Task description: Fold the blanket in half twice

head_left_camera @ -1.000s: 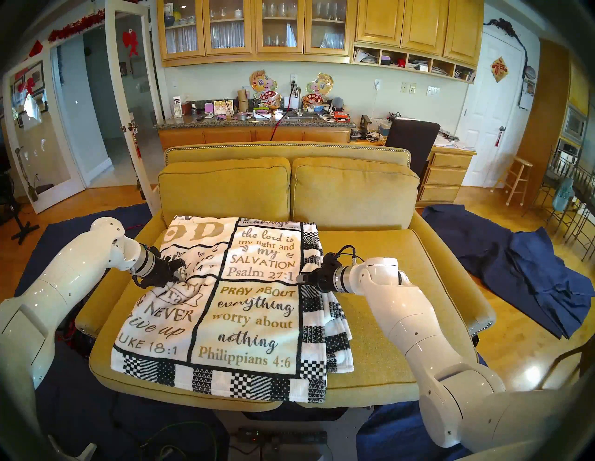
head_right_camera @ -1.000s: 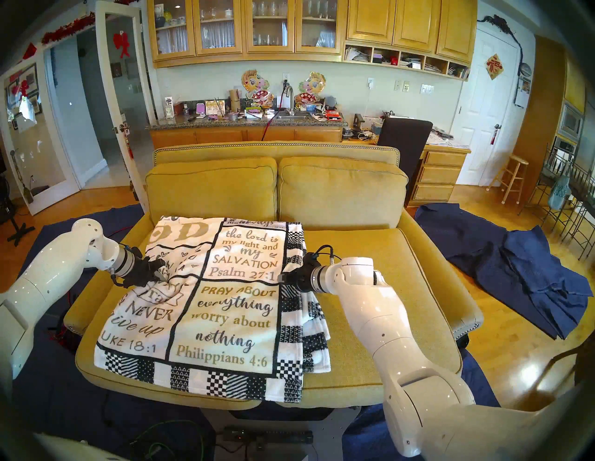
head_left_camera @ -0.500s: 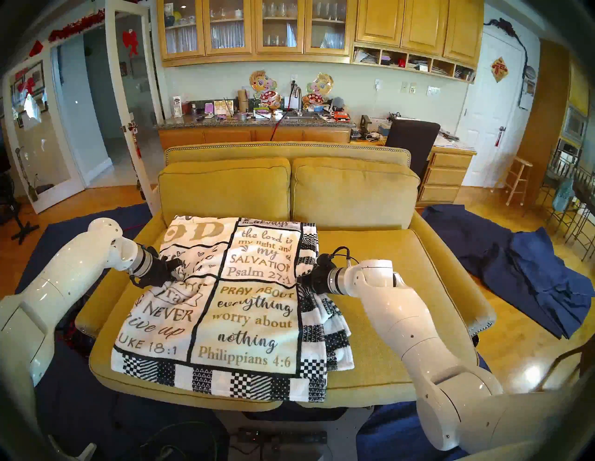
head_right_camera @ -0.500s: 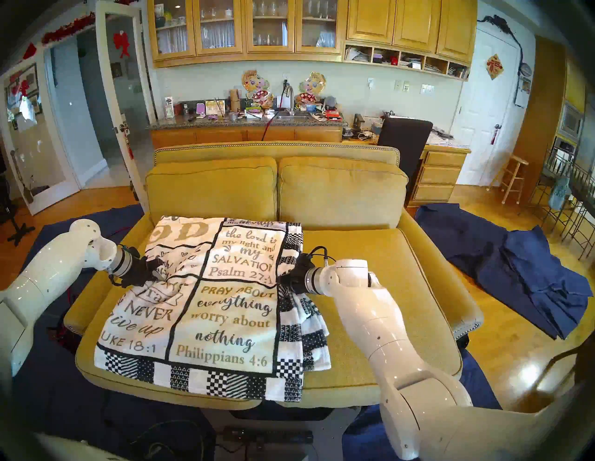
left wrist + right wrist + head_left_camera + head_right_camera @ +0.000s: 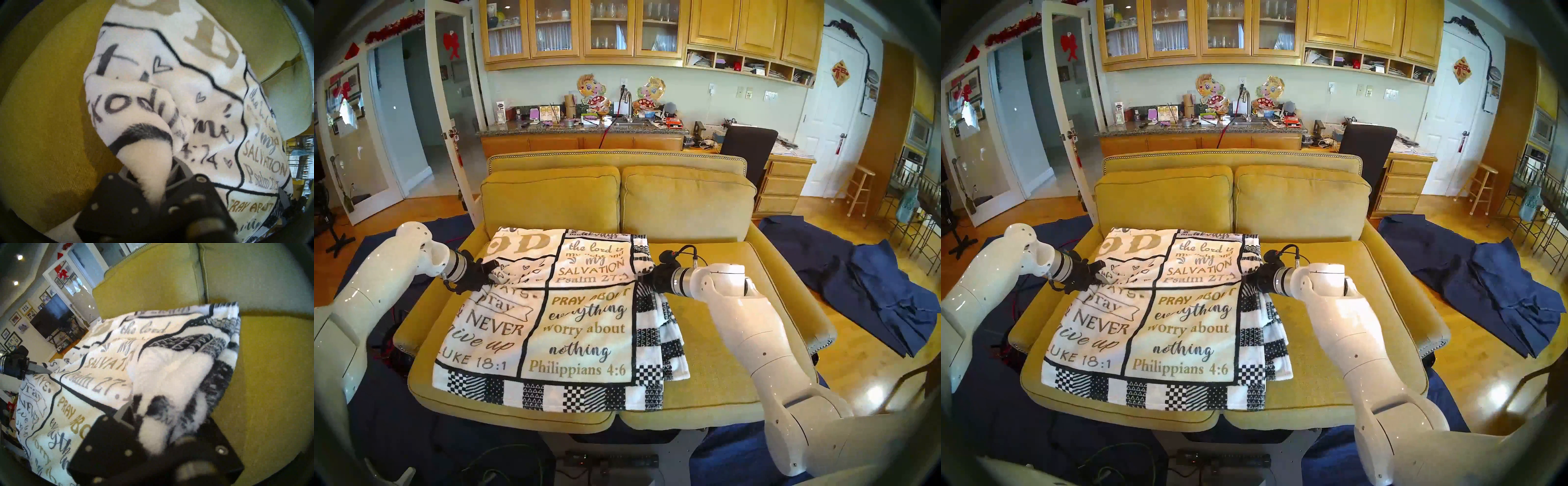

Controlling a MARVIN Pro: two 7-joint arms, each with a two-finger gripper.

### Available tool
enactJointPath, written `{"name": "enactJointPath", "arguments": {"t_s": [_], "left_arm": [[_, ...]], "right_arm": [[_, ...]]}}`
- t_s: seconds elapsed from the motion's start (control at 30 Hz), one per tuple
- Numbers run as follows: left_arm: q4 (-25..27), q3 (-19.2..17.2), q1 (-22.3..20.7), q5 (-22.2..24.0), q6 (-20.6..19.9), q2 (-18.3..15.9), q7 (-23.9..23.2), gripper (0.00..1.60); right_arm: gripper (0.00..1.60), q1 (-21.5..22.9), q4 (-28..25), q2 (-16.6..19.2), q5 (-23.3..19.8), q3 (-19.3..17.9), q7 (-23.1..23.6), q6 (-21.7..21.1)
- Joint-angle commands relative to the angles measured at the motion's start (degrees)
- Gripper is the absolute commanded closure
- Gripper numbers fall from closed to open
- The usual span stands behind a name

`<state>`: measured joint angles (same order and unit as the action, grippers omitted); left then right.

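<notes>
Two pinches were what you had in the left head view: the left gripper (image 5: 495, 279) was closed on the blanket's (image 5: 578, 325) left edge and the right gripper (image 5: 640, 280) was closed on its patterned right border, both at the mid line, so the cloth between them was raised into a ridge running across the sofa (image 5: 714, 268) from side to side. The blanket's long axis ran from you toward the backrest, with the near half sloping down to the seat's front edge and the far half lying flat; each edge was nearest its own arm. In the right head view the blanket (image 5: 1185, 325) read the same, a taut line between the left gripper (image 5: 1103, 277) and the right gripper (image 5: 1248, 280), navy cloths (image 5: 1500, 288) well apart on the floor. From the left wrist you saw the gripper (image 5: 149, 173) shut on a thick roll of plush white fleece, the blanket (image 5: 195, 105) bunched in soft folds above it over the coarse yellow seat. From the right wrist the gripper (image 5: 153, 416) was shut on the fuzzy black-and-white border, several layers deep, and the blanket (image 5: 108, 361) stretched away to the other gripper at the far edge. I judge the coming fold turns on carrying that ridge evenly toward one end.
</notes>
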<state>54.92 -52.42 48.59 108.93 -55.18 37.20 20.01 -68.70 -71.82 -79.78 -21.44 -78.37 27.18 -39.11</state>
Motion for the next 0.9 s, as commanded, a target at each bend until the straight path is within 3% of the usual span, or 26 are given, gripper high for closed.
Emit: {"name": "enactJointPath", "arguments": {"t_s": [0.0, 0.53, 0.6, 0.63, 0.87], "left_arm": [[0.3, -3.7, -4.7, 1.1, 0.2, -3.6, -1.2, 1.60], [1.8, -8.0, -7.0, 4.2, 0.2, -6.7, -3.6, 1.60], [2.1, -8.5, -7.4, 4.4, 0.2, -7.0, -3.8, 1.60], [2.2, -8.8, -7.5, 4.7, 0.2, -7.2, -3.9, 1.60], [3.8, -10.6, -8.8, 5.8, 0.2, -8.6, -4.8, 1.60]], "right_arm": [[1.60, 2.1, -5.9, 2.8, 0.1, -2.8, 0.3, 2.6], [1.60, 1.0, -17.2, 5.5, 0.0, -5.5, 2.2, 4.1], [1.60, 1.9, -16.1, 5.4, 0.0, -5.6, 2.6, 4.4], [1.60, 1.3, -18.5, 5.7, 0.0, -5.8, 2.5, 4.2], [1.60, 2.5, -21.0, 5.8, 0.0, -6.1, 3.1, 4.7]]}}
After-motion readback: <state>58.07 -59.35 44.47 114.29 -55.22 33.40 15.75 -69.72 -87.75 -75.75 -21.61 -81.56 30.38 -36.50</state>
